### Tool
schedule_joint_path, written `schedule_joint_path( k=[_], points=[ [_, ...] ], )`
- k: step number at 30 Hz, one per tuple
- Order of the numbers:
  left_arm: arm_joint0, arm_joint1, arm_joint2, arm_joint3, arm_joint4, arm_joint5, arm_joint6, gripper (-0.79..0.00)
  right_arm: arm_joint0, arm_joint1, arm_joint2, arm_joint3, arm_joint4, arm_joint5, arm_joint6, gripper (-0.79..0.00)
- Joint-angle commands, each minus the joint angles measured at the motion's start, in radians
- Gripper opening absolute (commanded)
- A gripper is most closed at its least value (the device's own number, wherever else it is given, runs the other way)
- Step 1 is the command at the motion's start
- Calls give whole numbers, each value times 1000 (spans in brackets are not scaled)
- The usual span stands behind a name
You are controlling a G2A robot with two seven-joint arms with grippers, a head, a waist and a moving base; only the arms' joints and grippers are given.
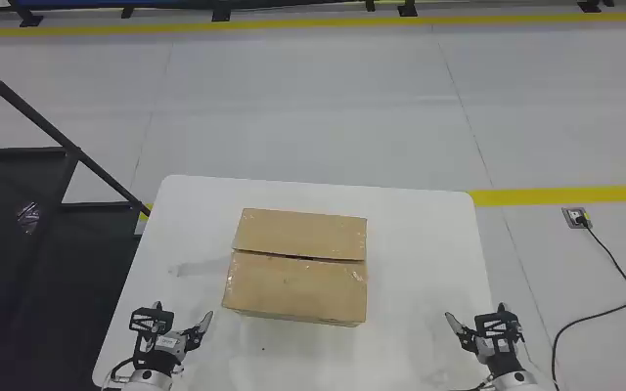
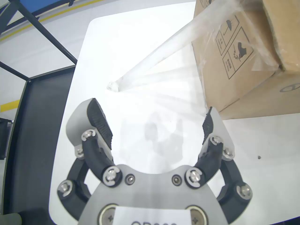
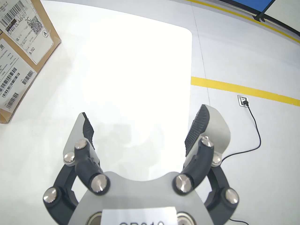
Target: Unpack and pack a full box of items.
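Where everything rests: a white table, on whose middle the cardboard box is set, ahead of both arms and between them.
Box, look: brown, with flaps folded shut and a seam running across the top; handling symbols are printed on the left face, and shipping labels are stuck on the right one.
Box, handling: stiff walls are expected, and some weight if it is indeed full (nothing of the contents can be seen); a flap's edge at the seam is judged the place to be pinched.
Tape strand: clear and twisted, stretched from the box's left side down to the tabletop; slick patches are to be expected there.
Left gripper: spread wide, nothing held, near the table's front edge, apart from the box.
Right gripper: likewise spread wide and empty, at the table's front right corner.
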Motion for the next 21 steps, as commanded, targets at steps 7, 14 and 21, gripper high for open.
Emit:
schedule_joint_path(
  k=[7,14,21],
  points=[
    [0,0,0,0,0,0,0,0,0,0,0,0,0,0,0,-1],
    [0,0,0,0,0,0,0,0,0,0,0,0,0,0,0,-1],
    [-1,0,-1,-2,-3,0,5,0,0,0,0,0,0,0,0,0]
  ],
)
